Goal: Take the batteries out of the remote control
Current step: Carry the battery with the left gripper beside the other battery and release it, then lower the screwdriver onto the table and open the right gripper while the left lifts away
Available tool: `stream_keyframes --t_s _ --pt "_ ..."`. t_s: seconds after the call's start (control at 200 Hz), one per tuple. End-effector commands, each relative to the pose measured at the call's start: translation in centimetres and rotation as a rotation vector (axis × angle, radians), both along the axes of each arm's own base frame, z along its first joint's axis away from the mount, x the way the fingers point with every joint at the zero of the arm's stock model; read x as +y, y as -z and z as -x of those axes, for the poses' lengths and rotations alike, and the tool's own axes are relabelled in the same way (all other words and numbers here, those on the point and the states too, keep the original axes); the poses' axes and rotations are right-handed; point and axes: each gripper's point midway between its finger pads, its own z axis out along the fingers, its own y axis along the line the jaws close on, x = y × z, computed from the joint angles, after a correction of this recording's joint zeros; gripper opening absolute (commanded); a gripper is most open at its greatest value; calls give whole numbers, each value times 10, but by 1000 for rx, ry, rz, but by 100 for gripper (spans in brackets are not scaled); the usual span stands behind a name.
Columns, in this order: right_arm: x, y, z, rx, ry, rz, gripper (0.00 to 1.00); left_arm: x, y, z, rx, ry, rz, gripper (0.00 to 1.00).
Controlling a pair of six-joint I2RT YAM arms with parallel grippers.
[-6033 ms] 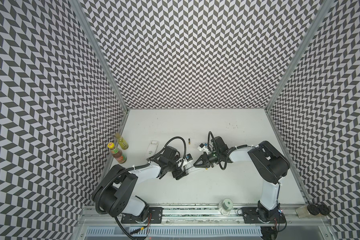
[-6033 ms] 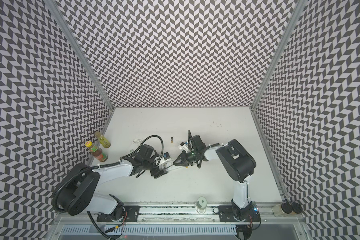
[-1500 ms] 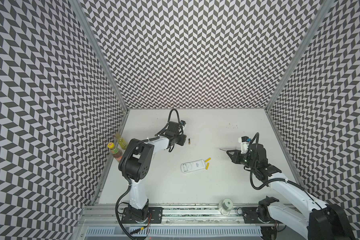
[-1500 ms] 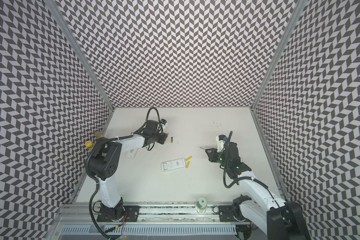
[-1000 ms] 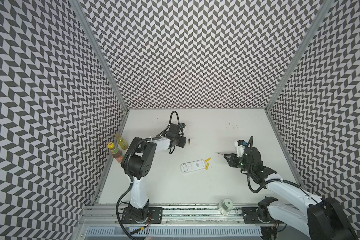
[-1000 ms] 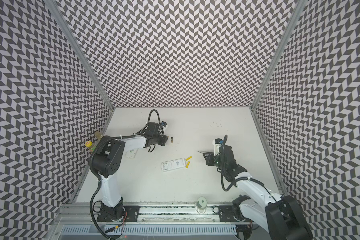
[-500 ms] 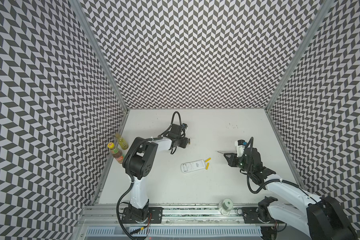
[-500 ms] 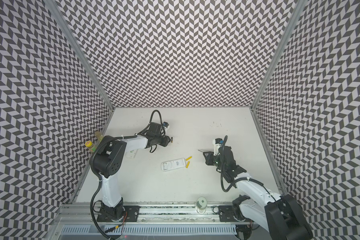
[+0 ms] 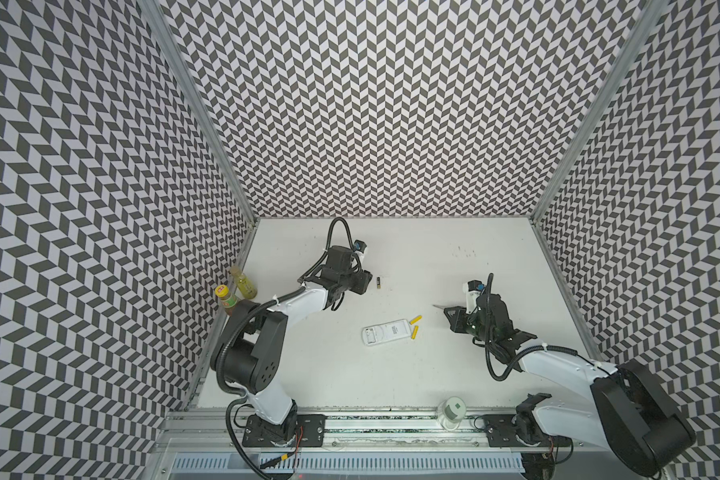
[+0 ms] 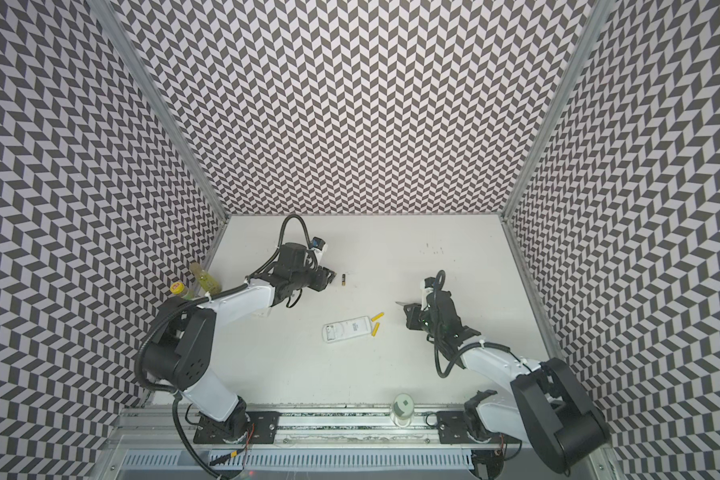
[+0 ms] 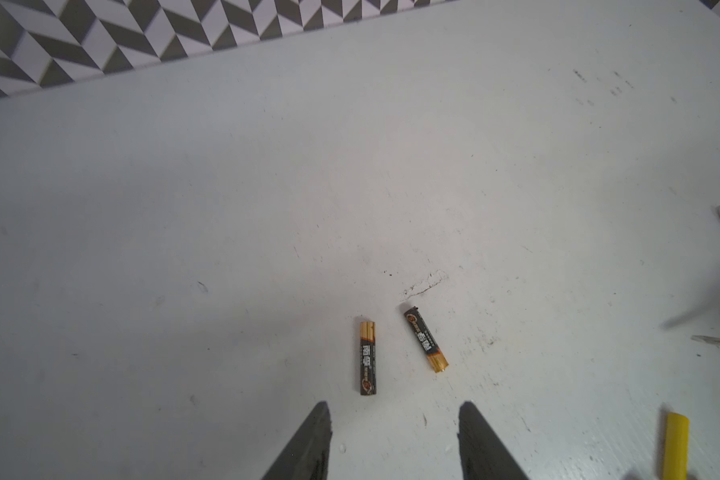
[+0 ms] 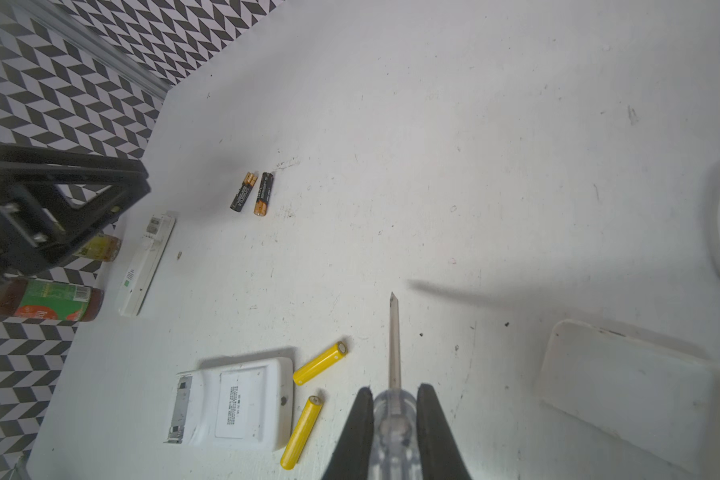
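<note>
Black batteries (image 11: 366,358) and yellow batteries (image 12: 320,363) all loose on the tabletop (image 11: 225,208)
Left hand (image 11: 395,444) is spread wide and empty, tips just short of the black pair lying side by side. Right hand (image 12: 395,432) is clamped on the screwdriver (image 12: 394,332) handle. The yellow two sit right beside the remote (image 12: 242,405), mid-tabletop.
</note>
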Motion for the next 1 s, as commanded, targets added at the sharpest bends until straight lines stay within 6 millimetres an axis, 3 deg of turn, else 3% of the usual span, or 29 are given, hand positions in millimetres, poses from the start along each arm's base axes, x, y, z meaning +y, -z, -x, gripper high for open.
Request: stream_keyframes --t_s 0.0,0.16,0.376,0.546,0.591,0.746,0.997 --pt "4 -24 -24 -90 61 -20 0 2 -22 4 -91 34 15 58" --pt "0 -22 -31 -118 109 12 0 20 -53 13 -212 32 42 67" --pt "-1 -11 -31 -122 130 12 7 46 -77 22 -289 4 94 73" --pt "1 -8 -27 -131 131 4 14 80 -89 14 -296 -95 152 86" --pt "1 -7 -26 -141 131 3 14 86 -91 14 -308 -101 155 99" --pt "-4 1 -21 -131 148 14 18 108 -90 12 -304 -157 180 100" --pt "-7 7 -17 -133 145 26 23 128 -92 10 -310 -195 201 100"
